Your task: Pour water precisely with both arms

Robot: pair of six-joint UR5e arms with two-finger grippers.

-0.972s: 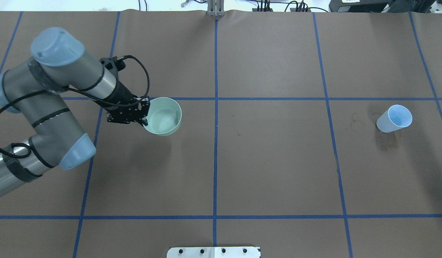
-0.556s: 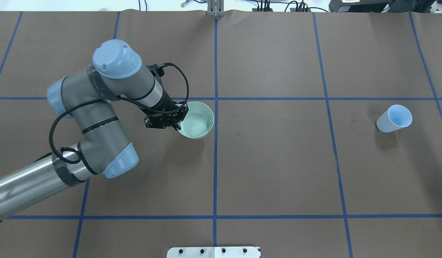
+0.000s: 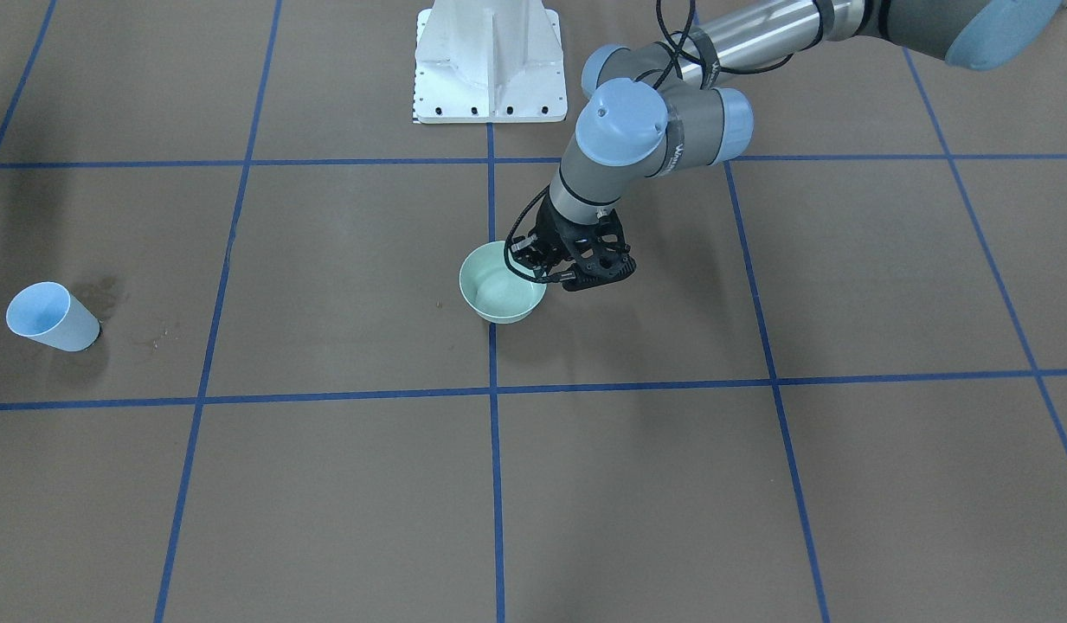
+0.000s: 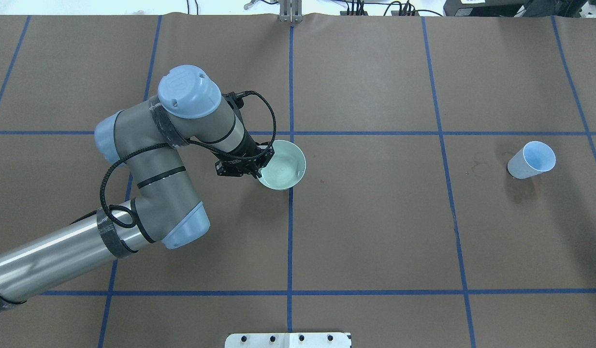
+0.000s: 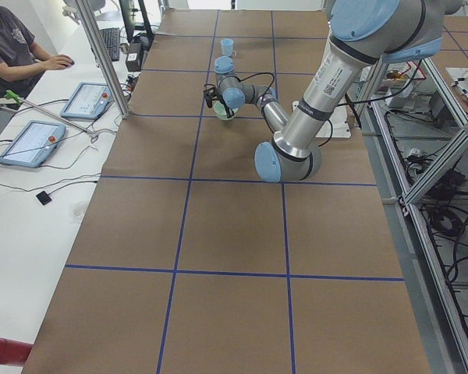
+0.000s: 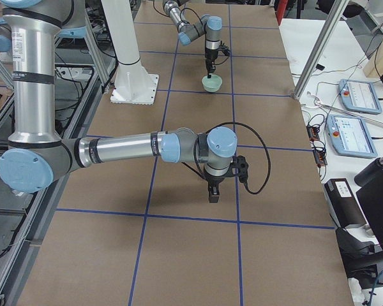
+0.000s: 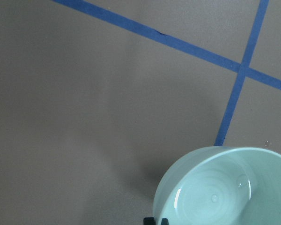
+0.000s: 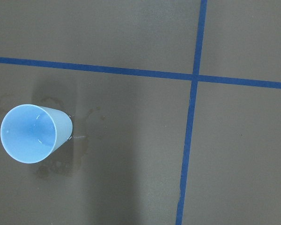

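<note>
My left gripper (image 4: pixel 258 167) is shut on the near rim of a mint green bowl (image 4: pixel 282 165), beside the table's centre line. The same grip shows in the front view, gripper (image 3: pixel 537 270) and bowl (image 3: pixel 502 294). The left wrist view shows the bowl (image 7: pixel 225 187) with faint glints of water (image 7: pixel 214 198) at its bottom. I cannot tell if the bowl touches the table. A light blue cup (image 4: pixel 532 160) stands alone at the far right, open end up, and also shows in the right wrist view (image 8: pixel 33 133). My right gripper (image 6: pixel 212 193) shows only in the right side view, pointing down; it is empty, but I cannot tell whether it is open or shut.
The white pedestal (image 3: pixel 488 61) stands at the robot's edge of the table. Dried water stains (image 8: pixel 70 154) mark the brown paper around the cup. Blue tape lines (image 4: pixel 290 217) grid the table. Operator tablets (image 6: pixel 351 134) lie on the side bench.
My left arm has swung to the right with the bowl in its grip, carrying it from the left part of the table to the centre line. The cup has not moved.
</note>
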